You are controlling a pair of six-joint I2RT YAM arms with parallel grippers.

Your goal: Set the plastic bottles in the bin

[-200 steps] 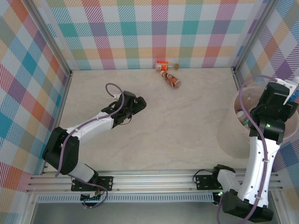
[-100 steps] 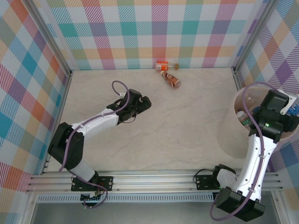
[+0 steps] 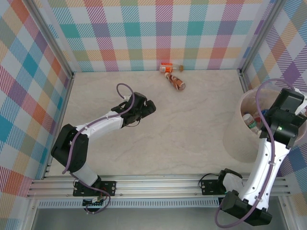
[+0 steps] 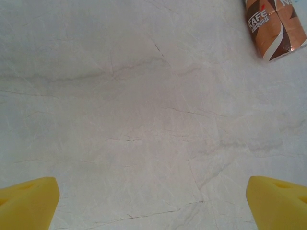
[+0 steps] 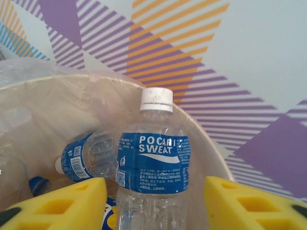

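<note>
While reading the overhead view from its left edge, found the left gripper at centre left, low over the pale marble-patterned tabletop, yellow fingers spread wide with nothing between them. Counted two bottles lying on that tabletop at upper centre, near the checked back wall: a small clear plastic bottle with an orange label close against the wall, and just in front of it a crushed bottle with a brown-and-white label, well apart from the left gripper. Located one large round translucent pinkish-white plastic bin at the right edge. Saw, in the right wrist view, the right gripper over the bin's mouth, with a clear plastic bottle with a blue label and white cap upright between its fingers, inside the rim; could not tell whether clamped or let go. Counted one more blue-labelled bottle lying in the bin behind it; could not count any hidden deeper. Judged the task well along: at least one bottle binned, one at the point of delivery, two on the tabletop to fetch.
</note>
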